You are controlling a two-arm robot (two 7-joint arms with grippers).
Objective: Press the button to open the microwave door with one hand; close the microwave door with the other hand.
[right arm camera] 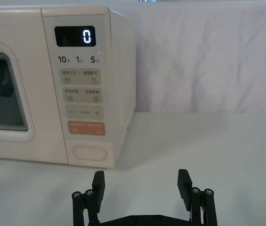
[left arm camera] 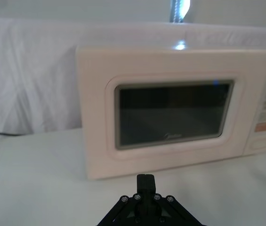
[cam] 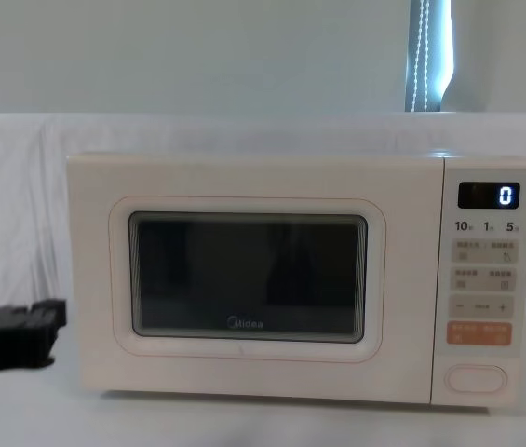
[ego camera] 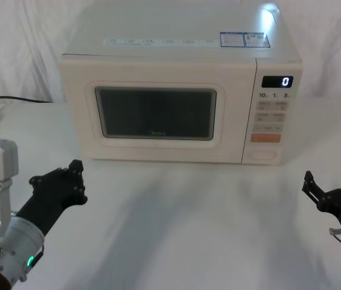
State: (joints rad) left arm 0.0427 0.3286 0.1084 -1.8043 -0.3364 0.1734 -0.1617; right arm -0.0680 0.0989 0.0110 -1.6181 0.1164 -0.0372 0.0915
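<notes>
The cream microwave (ego camera: 170,30) stands at the back of the table, its display showing 0. The microwave door (ego camera: 158,154) with its dark window sits flush with the front, closed. The button (ego camera: 261,154) is the wide plain key at the bottom of the control panel, under the orange key; it also appears as the button (right arm camera: 90,153) and the button (cam: 476,378). My left gripper (ego camera: 75,171) hovers in front of the door's left side, well short of it, fingers together. My right gripper (ego camera: 330,178) is low at the right, open and empty, short of the panel.
A black cable (ego camera: 13,99) runs off to the left behind the microwave. White cloth covers the backdrop. Bare tabletop lies between the two grippers and the microwave front.
</notes>
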